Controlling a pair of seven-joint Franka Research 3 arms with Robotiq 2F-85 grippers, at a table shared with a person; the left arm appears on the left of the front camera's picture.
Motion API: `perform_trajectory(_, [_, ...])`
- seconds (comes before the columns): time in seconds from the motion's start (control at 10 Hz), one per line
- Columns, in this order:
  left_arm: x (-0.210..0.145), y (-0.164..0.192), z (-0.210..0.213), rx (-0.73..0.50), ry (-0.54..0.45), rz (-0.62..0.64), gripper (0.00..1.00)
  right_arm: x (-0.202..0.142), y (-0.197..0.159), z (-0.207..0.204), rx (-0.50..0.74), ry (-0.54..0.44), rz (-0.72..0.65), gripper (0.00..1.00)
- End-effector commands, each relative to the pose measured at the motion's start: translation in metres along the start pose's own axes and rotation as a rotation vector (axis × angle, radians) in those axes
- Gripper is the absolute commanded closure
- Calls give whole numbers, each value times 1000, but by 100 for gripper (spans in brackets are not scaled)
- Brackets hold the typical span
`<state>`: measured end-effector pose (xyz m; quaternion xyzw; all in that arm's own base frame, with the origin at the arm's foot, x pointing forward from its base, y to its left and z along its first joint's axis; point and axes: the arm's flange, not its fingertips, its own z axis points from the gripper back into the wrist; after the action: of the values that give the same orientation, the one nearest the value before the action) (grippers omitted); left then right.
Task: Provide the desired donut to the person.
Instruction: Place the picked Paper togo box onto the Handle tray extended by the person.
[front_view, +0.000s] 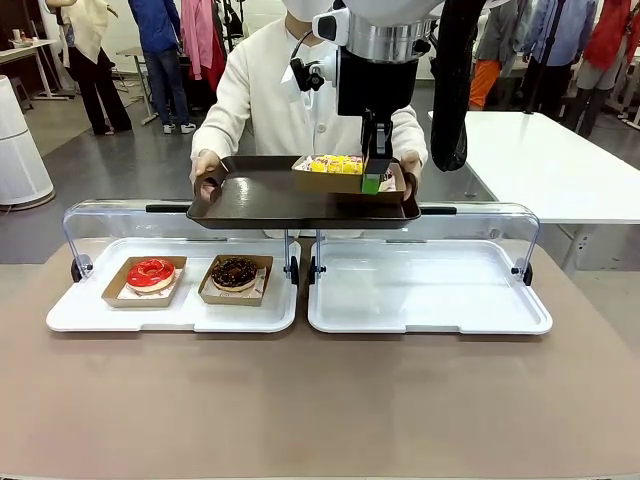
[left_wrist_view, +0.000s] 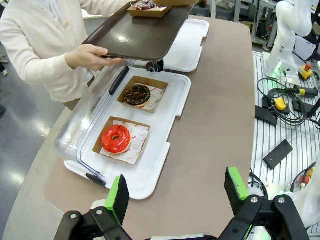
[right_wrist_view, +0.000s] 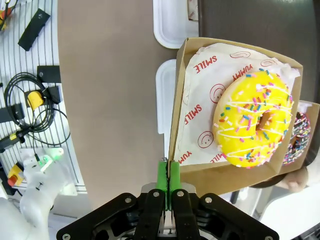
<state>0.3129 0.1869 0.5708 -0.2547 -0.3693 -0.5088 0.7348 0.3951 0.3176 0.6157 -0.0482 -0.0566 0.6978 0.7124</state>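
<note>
Pinching the yellow donut's box (right_wrist_view: 235, 172) by its wall, over the tray (front_view: 260, 195).
Light, floppy cardboard, icing fragile: right gripper (right_wrist_view: 169, 175) jaws pressed on the six-o'clock wall; left gripper (left_wrist_view: 177, 192) jaws spread, empty.

I see the person (front_view: 290, 100) at twelve o'clock holding a tray (front_view: 260, 195) above two cases; the boxed donut (front_view: 335, 164) sits on the tray's right; two donut boxes lie in the left case (front_view: 80, 310); the right case (front_view: 430, 290) sits at one o'clock.

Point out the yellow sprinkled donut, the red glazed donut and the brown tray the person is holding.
yellow sprinkled donut (right_wrist_view: 253, 119), right wrist view, on its icing beside the hole.
red glazed donut (front_view: 150, 273), front view, on its glazed ring.
brown tray (front_view: 262, 195), front view, on its bare floor.
</note>
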Motion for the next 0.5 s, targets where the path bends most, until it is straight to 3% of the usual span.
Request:
perform_trajectory(0.0, [0,0,0,4,-11,-9,0,-1,2,-3,-2,-1,0,100])
perform_trajectory(0.4, [0,0,0,4,-11,-9,0,-1,2,-3,-2,-1,0,100])
